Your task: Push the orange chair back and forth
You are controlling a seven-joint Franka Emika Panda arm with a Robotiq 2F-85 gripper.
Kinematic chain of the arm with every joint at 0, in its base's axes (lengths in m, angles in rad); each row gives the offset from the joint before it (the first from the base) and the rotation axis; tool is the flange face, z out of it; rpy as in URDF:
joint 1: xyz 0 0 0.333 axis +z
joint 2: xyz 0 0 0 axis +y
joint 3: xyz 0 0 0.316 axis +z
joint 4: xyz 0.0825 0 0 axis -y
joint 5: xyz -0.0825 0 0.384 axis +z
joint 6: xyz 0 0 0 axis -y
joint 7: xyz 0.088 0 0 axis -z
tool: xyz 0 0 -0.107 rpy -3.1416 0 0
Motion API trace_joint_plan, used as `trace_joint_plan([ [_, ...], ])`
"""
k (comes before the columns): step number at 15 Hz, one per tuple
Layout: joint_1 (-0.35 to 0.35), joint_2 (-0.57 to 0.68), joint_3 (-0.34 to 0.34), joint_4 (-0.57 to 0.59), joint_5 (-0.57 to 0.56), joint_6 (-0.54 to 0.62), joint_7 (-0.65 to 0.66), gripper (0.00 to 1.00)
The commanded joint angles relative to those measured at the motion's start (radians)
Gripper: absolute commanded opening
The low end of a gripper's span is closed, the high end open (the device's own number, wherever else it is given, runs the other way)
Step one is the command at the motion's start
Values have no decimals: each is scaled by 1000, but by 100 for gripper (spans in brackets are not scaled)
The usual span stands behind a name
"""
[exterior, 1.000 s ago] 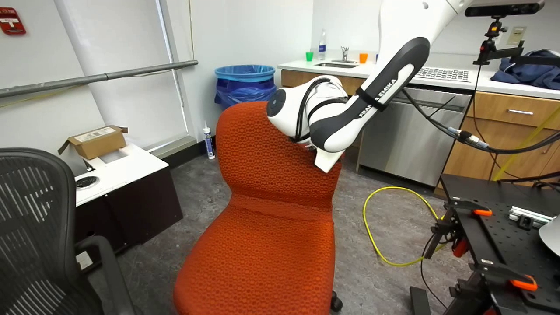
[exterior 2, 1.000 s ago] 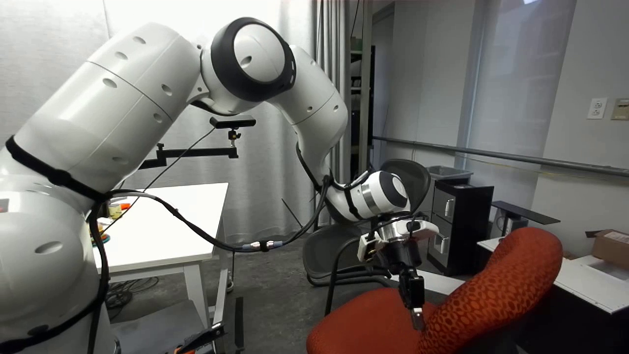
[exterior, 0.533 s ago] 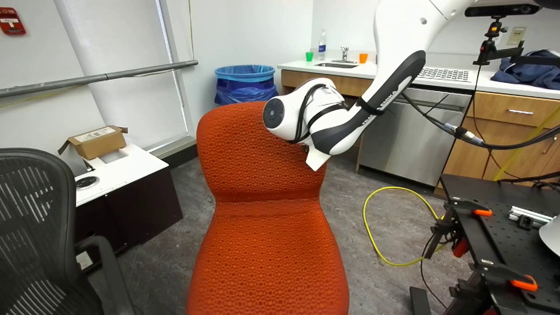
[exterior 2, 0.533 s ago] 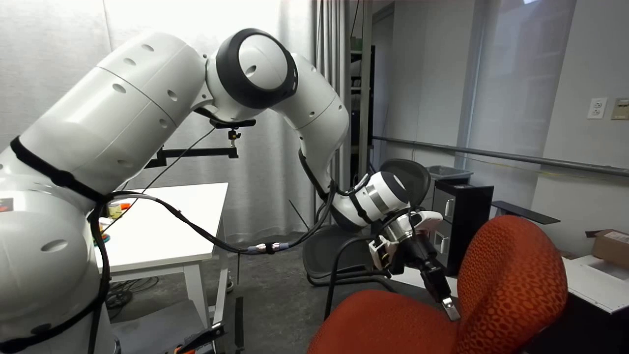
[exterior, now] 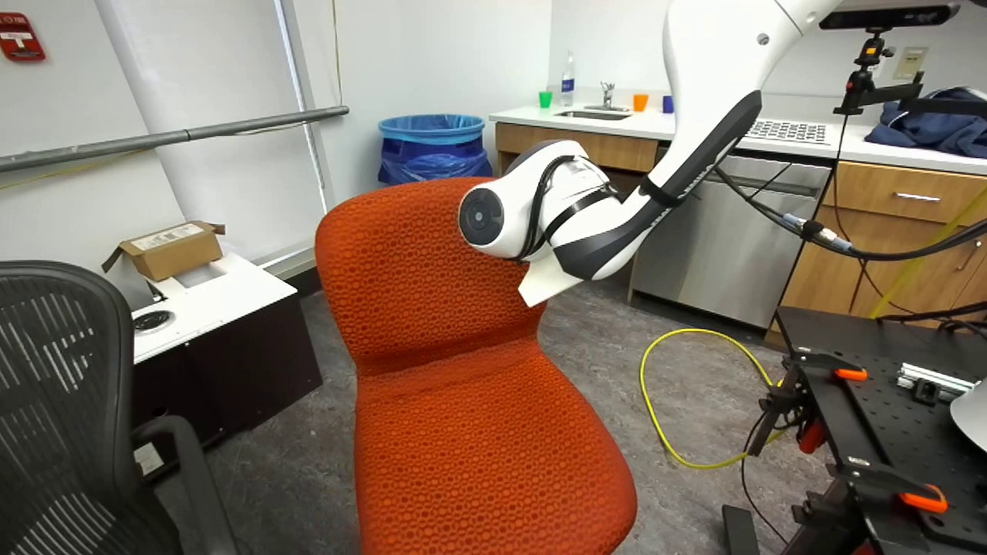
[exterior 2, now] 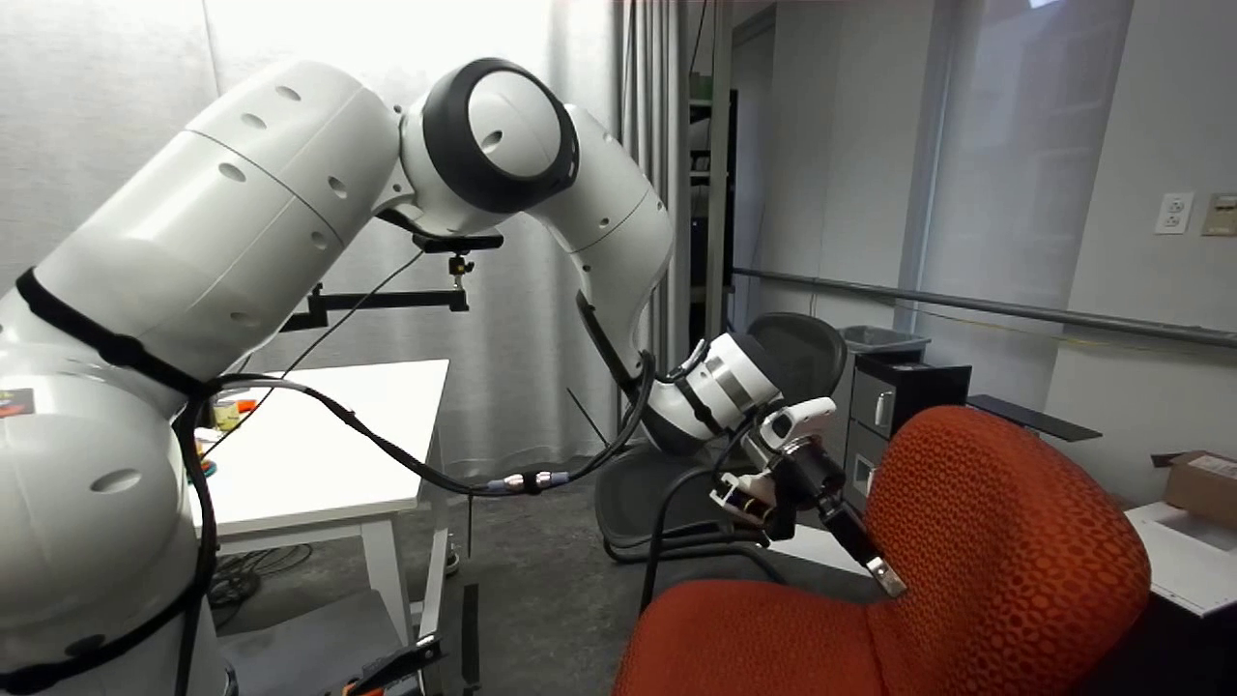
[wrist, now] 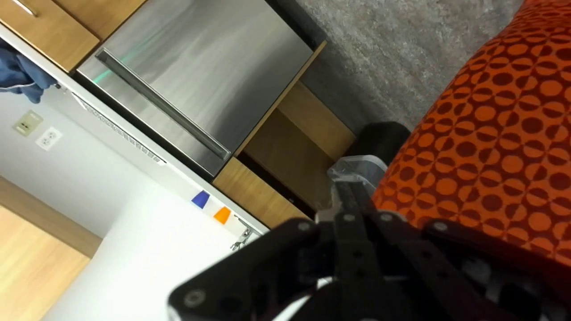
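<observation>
The orange chair (exterior: 439, 270) stands on the floor and shows in both exterior views, its backrest upright (exterior 2: 1024, 541). In the wrist view its dotted fabric (wrist: 490, 151) fills the right side. My gripper (exterior 2: 886, 577) points down at the side edge of the backrest, above the back of the seat; I cannot tell for sure whether the tip touches the fabric. In the wrist view the two black fingers (wrist: 352, 191) lie together with nothing between them, just beside the fabric. In an exterior view the fingers are hidden behind the backrest and the hand.
A black mesh chair (exterior: 54, 408) and a white-topped low cabinet (exterior: 224, 297) stand to one side. A black table (exterior: 887, 408) with clamps is on the opposite side. A yellow cable (exterior: 646, 385) lies on the floor. A blue-lined bin (exterior: 432, 146) stands behind the chair.
The backrest has moved away from the robot, and the chair has turned, its seat swinging the opposite way. The gripper moved with the backrest at first and has kept moving since.
</observation>
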Motion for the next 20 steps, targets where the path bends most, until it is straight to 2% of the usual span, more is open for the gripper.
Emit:
trace_joint_plan([
  [1, -21, -88, 60, -77, 2, -18, 93, 0],
  [2, -34, -115, 82, -102, 21, -11, 79, 0],
  [5, -74, -222, 155, -218, 91, 45, -34, 34],
  [8, -88, -320, 208, -341, 141, 99, -111, 57],
  [9, -61, -211, 175, -217, 109, 37, -59, 64],
  [10, -60, -232, 184, -240, 112, 40, -62, 45],
  [12, -59, -229, 183, -236, 112, 39, -62, 61],
  [13, -59, -223, 181, -232, 112, 39, -62, 64],
  [20, -60, -215, 179, -228, 112, 39, -62, 64],
])
